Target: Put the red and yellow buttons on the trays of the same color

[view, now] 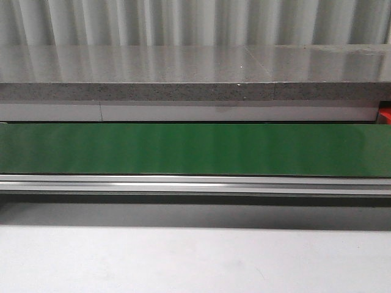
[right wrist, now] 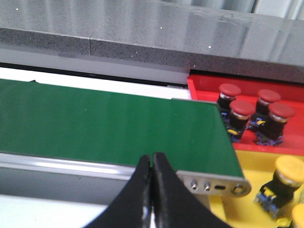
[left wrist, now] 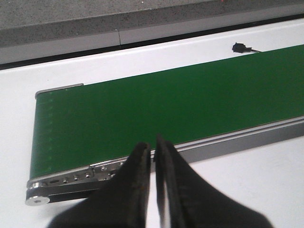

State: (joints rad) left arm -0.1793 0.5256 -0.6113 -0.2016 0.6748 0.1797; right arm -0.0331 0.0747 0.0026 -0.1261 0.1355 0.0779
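grey speckled stone is running behind the green conveyor belt [view: 195, 149], bare on the white table [view: 195, 259]. both grippers are hanging at the belt's near rail — left gripper [left wrist: 153, 156] fingers nearly together, right gripper [right wrist: 152, 164] fingers pressed together, gripping nothing. four red buttons [right wrist: 242, 111] are sitting in the red tray [right wrist: 202, 90], yellow buttons [right wrist: 285, 178] in the yellow tray [right wrist: 249, 159] beside it.

We logged green conveyor belt [view: 189, 149] spanning full width. Silver aluminium rail [view: 183, 184] ran along its near edge. Grey tabletop [view: 183, 259] lay in foreground. Speckled grey stone ledge [view: 183, 79] sat behind belt; corrugated wall [view: 183, 21] above it. Sliver of red tray [view: 385, 115] showed at far right edge.
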